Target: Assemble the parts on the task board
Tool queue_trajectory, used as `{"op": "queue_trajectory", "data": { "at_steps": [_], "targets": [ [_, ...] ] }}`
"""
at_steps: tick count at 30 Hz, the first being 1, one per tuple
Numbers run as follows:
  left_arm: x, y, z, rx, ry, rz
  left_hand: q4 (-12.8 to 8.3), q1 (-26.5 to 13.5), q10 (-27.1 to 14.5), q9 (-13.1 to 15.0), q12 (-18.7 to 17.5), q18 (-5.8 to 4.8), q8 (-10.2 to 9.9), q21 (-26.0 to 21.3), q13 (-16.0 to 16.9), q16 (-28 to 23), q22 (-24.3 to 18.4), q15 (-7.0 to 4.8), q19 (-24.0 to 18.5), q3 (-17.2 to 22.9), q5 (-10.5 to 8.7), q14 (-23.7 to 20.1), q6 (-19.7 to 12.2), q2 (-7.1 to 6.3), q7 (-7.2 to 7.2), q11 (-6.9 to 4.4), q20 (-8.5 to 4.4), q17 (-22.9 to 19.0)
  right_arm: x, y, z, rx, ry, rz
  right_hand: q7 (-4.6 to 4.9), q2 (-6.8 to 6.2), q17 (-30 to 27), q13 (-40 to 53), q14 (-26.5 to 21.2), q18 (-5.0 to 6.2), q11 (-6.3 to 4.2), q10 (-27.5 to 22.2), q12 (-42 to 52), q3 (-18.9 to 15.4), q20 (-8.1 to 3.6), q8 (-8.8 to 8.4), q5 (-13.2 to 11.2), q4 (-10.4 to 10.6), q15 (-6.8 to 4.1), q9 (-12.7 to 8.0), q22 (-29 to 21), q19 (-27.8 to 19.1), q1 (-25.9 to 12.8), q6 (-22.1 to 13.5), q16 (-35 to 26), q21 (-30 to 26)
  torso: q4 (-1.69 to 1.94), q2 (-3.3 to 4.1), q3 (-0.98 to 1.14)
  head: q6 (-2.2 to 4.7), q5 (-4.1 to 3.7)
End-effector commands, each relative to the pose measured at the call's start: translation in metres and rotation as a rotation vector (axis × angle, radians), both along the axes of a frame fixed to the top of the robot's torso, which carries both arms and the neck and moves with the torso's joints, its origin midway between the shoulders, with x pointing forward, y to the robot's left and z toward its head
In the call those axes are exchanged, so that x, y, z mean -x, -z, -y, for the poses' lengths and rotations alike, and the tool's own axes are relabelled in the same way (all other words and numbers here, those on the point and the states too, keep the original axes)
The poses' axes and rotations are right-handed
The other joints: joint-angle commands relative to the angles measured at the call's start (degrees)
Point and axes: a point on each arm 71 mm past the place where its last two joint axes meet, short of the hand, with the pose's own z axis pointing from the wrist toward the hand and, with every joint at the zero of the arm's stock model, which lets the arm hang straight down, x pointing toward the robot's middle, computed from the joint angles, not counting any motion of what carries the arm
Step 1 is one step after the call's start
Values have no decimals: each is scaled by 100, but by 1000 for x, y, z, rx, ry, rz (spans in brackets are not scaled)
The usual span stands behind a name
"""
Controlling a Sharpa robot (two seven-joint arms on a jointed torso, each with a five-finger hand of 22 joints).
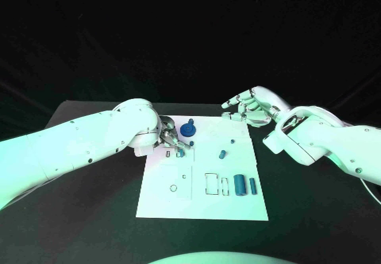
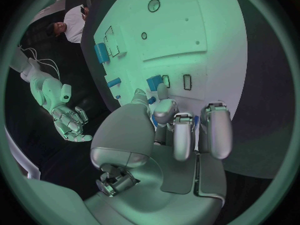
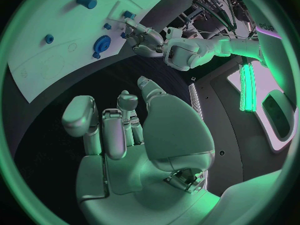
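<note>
While its fingers curl down over the upper left part of the task board (image 1: 202, 190), the left robot hand (image 1: 168, 137) appears to pinch a small blue part (image 2: 154, 81) against the board, close to two small rectangular slots (image 2: 176, 81); whether the part is truly gripped or only pressed cannot be told for sure. Just right of that hand in the head view stands a round blue knob (image 1: 188, 130), and further toward the middle of the frame a small blue peg (image 1: 223, 154) rests on the board. Near the lower right of the board lie two blue bars (image 1: 245, 186) beside an outlined rectangular recess (image 1: 212, 183).

At upper right, the right robot hand (image 1: 248, 108) hovers off the board's corner above the black surface (image 1: 95, 220), fingers spread and holding nothing.

The step in hand looks to be seating a small part into a slot on the left. The next move likely calls for lining the part up squarely and pressing it straight down.
</note>
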Motion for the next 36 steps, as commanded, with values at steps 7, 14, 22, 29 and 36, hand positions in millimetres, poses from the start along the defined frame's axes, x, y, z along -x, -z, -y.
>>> {"op": "queue_trajectory", "data": {
  "at_steps": [7, 14, 22, 29, 36],
  "targets": [
    [1, 1, 2, -21, 23, -19, -10, 103, 34, 36, 37, -59, 48, 28, 9, 14, 366, -44, 170, -32, 4, 612, -44, 20, 6, 8, -23, 1509, 1, 1, -2, 14, -16, -6, -2, 10, 193, -6, 290, 86, -13, -41, -30, -33, -18, 26, 28, 13, 10, -5, -6, -41, 35, 24, -35, -21, -1, 3, 0, -19, -1],
    [0, 2, 3, -26, 28, -25, -33, 241, 26, 104, 29, -58, 69, 26, 2, 14, 368, -46, 164, -33, 20, 612, -72, 34, 4, 6, -26, 1509, 0, 1, -3, 20, -16, -7, -4, 14, 219, 13, 297, 84, -15, -25, -7, -37, -19, 31, 35, 16, 9, -4, 3, -35, 34, 31, -20, -19, 1, 5, 1, -34, -4],
    [1, 4, 5, -31, 33, -30, -48, 327, 28, 143, 38, -60, 78, 34, 14, 14, 384, -46, 165, -35, 23, 612, -87, 31, 5, 6, -26, 1509, 0, 2, -3, 26, -14, -4, -4, 17, 249, 33, 304, 80, -15, -8, 18, -39, -19, 32, 38, 19, 8, -4, 20, -27, 33, 34, -1, -11, -1, 4, 3, -49, 0],
    [1, 4, 6, -32, 36, -32, -50, 346, 29, 152, 38, -61, 80, 35, 15, 14, 386, -46, 165, -34, 23, 612, -89, 33, 5, 6, -26, 1509, 0, 2, -3, 27, -15, -4, -5, 22, 227, 22, 300, 82, -16, -11, 9, -40, -20, 35, 42, 23, 8, -4, 8, -29, 32, 37, -16, -17, 2, 4, 2, -60, -11],
    [1, 4, 6, -26, 32, -36, -110, 580, 23, 219, 33, -61, 88, 39, 13, 14, 401, -49, 162, 64, 33, 612, -113, 141, 0, 2, -28, 1509, -1, 2, -4, 27, -16, -4, -5, 22, 227, 22, 300, 82, -16, -11, 9, -40, -20, 35, 42, 23, 8, -4, 8, -29, 32, 37, -16, -17, -1, 3, 2, -74, -9]
  ]
}}
